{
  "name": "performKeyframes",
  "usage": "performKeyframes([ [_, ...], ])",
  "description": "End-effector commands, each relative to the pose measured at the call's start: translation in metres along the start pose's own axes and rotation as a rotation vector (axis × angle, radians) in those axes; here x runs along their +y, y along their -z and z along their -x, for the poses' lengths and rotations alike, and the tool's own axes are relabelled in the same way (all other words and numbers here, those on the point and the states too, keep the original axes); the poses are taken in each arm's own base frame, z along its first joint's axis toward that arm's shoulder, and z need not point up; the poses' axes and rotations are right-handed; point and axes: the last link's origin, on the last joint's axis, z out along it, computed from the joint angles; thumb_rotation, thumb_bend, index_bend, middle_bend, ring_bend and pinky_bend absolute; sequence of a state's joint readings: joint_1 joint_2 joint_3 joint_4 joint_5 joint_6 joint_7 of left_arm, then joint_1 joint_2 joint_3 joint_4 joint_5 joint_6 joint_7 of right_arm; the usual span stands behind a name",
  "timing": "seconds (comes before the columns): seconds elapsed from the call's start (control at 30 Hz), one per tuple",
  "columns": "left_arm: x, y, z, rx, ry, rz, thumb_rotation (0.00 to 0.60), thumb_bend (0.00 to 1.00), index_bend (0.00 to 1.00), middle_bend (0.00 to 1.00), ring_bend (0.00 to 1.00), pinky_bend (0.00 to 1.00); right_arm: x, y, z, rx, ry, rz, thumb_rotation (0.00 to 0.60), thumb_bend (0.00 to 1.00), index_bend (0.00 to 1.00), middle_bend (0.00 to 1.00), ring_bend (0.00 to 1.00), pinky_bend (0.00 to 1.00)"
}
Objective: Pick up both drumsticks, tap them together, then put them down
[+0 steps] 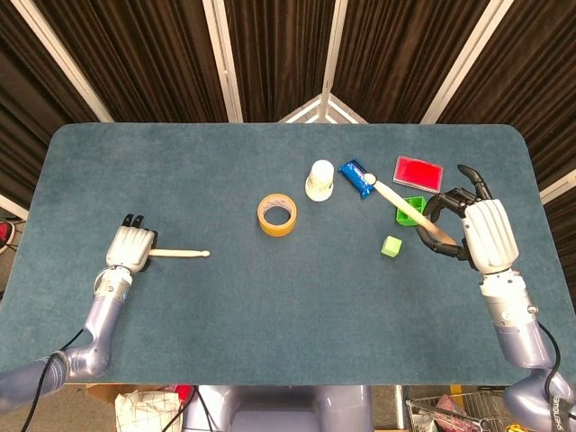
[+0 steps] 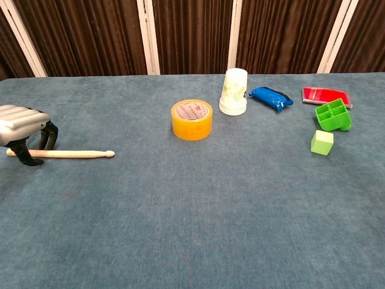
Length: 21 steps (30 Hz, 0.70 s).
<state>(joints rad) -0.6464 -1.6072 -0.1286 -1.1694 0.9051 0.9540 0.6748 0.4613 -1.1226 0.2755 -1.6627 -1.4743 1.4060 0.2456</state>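
One wooden drumstick (image 1: 184, 254) (image 2: 72, 154) lies flat on the blue table at the left, its tip pointing right. My left hand (image 1: 129, 247) (image 2: 21, 123) covers its butt end, with fingers curled down on both sides of the stick. My right hand (image 1: 477, 232) is at the table's right side and grips the second drumstick (image 1: 400, 205) by its butt. That stick slants up-left over the green box, and its tip reaches the blue packet. The chest view shows neither the right hand nor its stick.
A yellow tape roll (image 1: 276, 214) sits mid-table. Behind it stand a paper cup (image 1: 319, 180) and a blue packet (image 1: 355, 175). A red box (image 1: 418, 171), an open green box (image 1: 414, 209) and a green cube (image 1: 391, 246) cluster at the right.
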Motion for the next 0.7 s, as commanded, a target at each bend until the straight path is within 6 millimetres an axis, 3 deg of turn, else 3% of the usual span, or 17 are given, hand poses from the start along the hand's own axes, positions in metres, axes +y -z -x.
performKeyframes([
  [0.03, -0.0027, 0.0004, 0.0021, -0.012, -0.017, -0.014, 0.600, 0.40, 0.50, 0.46, 0.12, 0.11, -0.0002, -0.0004, 0.0007, -0.001, -0.001, 0.003, 0.600, 0.46, 0.75, 0.66, 0.49, 0.11],
  [0.7, 0.0020, 0.0025, 0.0002, -0.018, -0.040, -0.014, 0.600, 0.40, 0.52, 0.51, 0.12, 0.11, -0.0006, 0.0042, 0.0042, -0.012, 0.023, 0.009, 0.600, 0.46, 0.75, 0.66, 0.49, 0.11],
])
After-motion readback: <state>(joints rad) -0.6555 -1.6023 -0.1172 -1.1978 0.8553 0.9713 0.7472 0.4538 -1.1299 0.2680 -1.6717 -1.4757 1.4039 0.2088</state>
